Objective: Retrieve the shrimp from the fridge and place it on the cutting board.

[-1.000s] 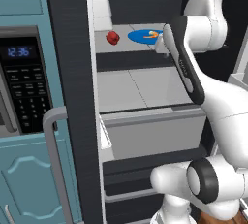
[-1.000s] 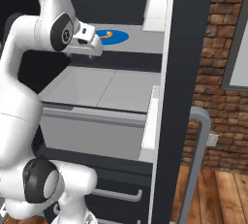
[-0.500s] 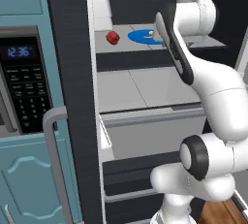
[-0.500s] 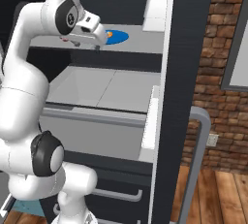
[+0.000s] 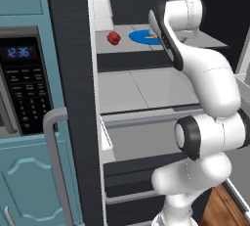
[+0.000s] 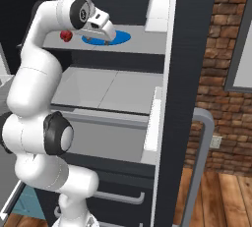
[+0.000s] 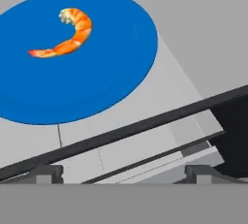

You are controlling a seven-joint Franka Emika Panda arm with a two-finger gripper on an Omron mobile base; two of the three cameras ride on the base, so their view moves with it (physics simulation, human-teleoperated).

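The fridge (image 5: 73,98) stands open, its grey bar handle (image 5: 56,161) low at the front. On its upper shelf a small red fruit (image 5: 113,37) sits just left of a blue plate (image 5: 142,36). A sliver of orange shrimp (image 5: 153,37) lies on the plate's right part, beside the white arm (image 5: 195,73).

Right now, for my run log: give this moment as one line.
phase: approach | gripper: open, above shelf edge | shrimp: on blue plate, ungrasped | fridge: open

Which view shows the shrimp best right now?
The hand view: the shrimp lies whole and unblocked on the blue plate. In the left base view just a sliver of orange peeks beside the arm; in the right base view the gripper covers that spot.
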